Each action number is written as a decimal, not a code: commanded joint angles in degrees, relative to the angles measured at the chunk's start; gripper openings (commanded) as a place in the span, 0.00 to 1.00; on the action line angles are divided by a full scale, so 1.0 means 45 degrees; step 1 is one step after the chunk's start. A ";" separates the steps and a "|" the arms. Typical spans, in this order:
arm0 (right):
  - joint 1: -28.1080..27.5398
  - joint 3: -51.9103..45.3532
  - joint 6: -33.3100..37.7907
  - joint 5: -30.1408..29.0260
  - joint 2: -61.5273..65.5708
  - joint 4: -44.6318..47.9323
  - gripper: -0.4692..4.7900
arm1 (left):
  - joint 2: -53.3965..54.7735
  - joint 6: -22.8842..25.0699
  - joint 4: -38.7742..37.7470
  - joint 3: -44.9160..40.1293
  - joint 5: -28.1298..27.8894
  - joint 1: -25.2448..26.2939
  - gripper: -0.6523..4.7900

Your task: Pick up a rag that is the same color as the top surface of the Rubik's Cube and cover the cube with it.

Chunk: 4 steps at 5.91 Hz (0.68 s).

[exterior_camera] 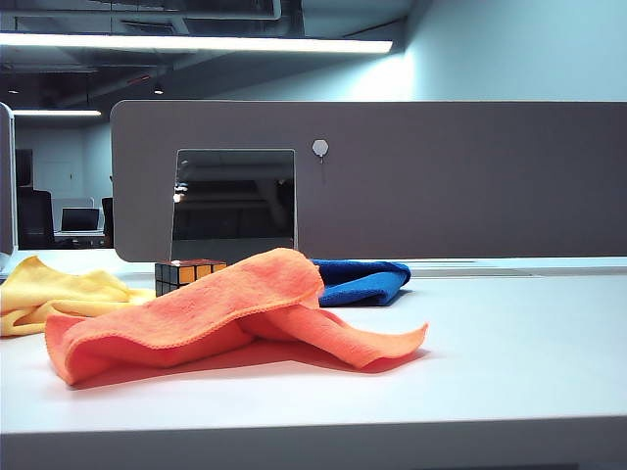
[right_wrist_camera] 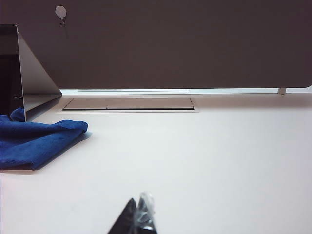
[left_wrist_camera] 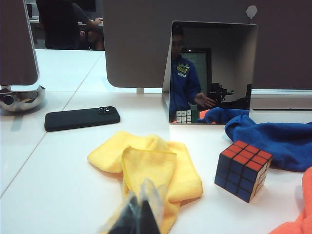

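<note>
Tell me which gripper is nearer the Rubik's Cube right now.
Left. The left gripper, shut, is held well above the table, with the Rubik's Cube just beyond. The right gripper, shut, faces bare table past the blue cloth.

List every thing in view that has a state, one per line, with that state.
Orange rag: crumpled on the table, not on the cube.
Cube: uncovered, reddish-orange face up.
Yellow cloth: bunched, lying free.
Blue cloth: heaped behind the cube.
Phone: flat, screen down.
Left gripper: shut, empty.
Right gripper: shut, empty.
</note>
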 commanded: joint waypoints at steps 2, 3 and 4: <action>0.0005 -0.0024 -0.0024 0.0063 -0.0015 0.0223 0.09 | 0.0010 0.0000 0.0112 0.0019 0.0029 -0.0015 0.11; 0.0005 -0.0024 -0.0024 0.0073 -0.0015 0.0219 0.09 | 0.0005 0.0005 0.0112 0.0019 0.0102 -0.0015 0.11; 0.0005 -0.0024 -0.0024 0.0039 -0.0015 0.0782 0.09 | 0.0010 0.0005 0.0112 0.0019 0.0102 -0.0015 0.11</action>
